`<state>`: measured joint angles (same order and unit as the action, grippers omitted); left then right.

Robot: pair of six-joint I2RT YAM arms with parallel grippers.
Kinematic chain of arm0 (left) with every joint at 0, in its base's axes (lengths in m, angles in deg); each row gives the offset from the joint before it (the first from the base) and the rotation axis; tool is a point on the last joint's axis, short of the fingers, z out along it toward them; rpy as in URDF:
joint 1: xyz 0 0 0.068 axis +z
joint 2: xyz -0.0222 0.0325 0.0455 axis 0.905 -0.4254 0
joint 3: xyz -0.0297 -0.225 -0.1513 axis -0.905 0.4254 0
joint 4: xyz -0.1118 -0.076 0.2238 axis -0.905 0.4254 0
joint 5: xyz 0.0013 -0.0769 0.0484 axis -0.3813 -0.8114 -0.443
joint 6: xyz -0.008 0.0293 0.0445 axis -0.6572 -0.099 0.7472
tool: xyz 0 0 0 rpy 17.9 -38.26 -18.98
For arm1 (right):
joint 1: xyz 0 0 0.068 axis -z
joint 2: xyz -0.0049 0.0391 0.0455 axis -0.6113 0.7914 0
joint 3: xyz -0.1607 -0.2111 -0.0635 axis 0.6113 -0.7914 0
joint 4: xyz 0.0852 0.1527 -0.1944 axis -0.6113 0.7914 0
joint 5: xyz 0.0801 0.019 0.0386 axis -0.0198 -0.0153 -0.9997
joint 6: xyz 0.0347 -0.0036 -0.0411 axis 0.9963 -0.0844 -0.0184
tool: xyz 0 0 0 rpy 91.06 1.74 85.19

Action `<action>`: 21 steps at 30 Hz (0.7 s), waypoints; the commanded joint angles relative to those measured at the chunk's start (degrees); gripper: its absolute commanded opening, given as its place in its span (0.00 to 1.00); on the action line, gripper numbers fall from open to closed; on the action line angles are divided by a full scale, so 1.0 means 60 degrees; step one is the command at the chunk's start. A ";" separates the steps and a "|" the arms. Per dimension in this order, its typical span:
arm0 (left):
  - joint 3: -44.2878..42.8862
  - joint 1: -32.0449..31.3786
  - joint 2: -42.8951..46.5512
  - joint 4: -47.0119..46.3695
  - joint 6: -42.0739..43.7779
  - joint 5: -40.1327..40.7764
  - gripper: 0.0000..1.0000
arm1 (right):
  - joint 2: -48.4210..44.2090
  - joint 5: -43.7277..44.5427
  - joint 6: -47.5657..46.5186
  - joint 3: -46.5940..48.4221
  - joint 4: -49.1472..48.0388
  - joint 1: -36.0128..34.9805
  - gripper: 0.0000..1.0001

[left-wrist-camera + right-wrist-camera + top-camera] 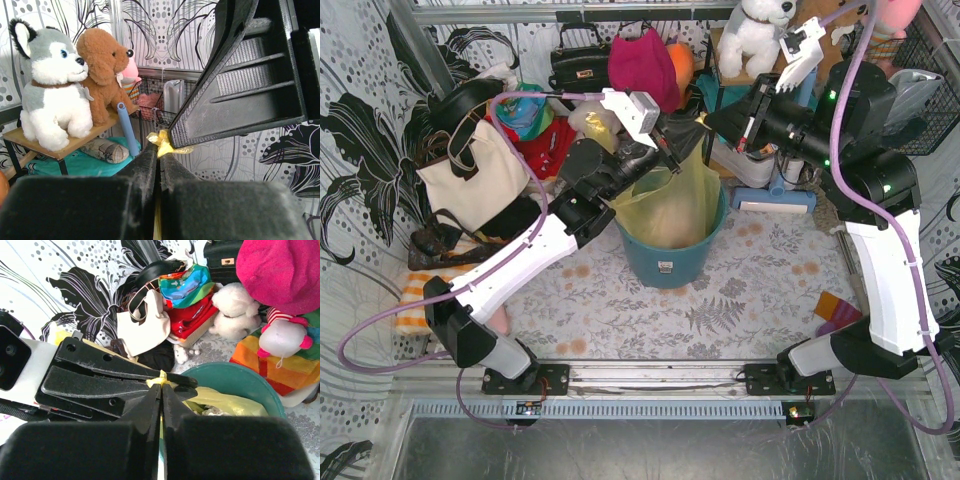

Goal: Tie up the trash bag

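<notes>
At the far left of the table (620, 310), which is covered by a pale leaf-patterned cloth, a cream canvas tote bag with dark straps (470, 185) leans among piled clutter. The left arm slants up from its base toward the middle. Its left tool (159, 149) is clenched on a twisted yellow wisp of the thin translucent yellow-green plastic trash bag (670, 205). The bag sits inside the round teal-blue plastic bin (642, 255) at the table's centre, with its film gathered above the rim into a peak that runs up to the two tools. Just right of that peak, the right tool (161, 389) reaches in from the opposite side. Its fingers are pressed together on the same yellow wisp, tip to tip with the left tool. Farther right and behind, a grey-and-white plush husky (50, 85) and a brown plush dog (102, 65) sit side by side on a small wooden shelf (75, 145).
</notes>
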<state>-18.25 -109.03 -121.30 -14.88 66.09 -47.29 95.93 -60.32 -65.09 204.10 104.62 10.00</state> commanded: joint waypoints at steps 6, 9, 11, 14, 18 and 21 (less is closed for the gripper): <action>-0.0231 0.0047 -0.0033 -0.0317 0.0039 -0.0104 0.27 | -0.0155 0.0554 -0.0059 0.0311 -0.0384 -0.0029 0.00; 0.0048 0.0044 0.0120 -0.0356 0.0042 -0.0240 0.41 | -0.0195 0.0722 -0.0072 0.0418 -0.0660 -0.0028 0.00; 0.0119 0.0043 0.0181 -0.0269 0.0075 -0.0227 0.44 | -0.0141 0.0718 -0.0075 0.0536 -0.0706 -0.0030 0.00; 0.0113 0.0043 0.0167 0.0039 0.0141 -0.0286 0.43 | -0.0105 0.0686 -0.0030 0.0539 -0.0771 -0.0028 0.00; -0.0149 0.0043 -0.0023 0.0642 0.0170 -0.0366 0.27 | -0.0146 0.0628 0.0012 0.0488 -0.0930 -0.0030 0.00; -0.0406 0.0051 -0.0219 0.1052 0.0239 -0.0423 0.16 | -0.0164 0.0609 0.0005 0.0459 -0.0945 -0.0030 0.00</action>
<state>-17.90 -109.03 -121.52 -11.10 66.55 -48.84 95.93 -57.02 -65.07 205.69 102.45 10.00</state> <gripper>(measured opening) 0.193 0.003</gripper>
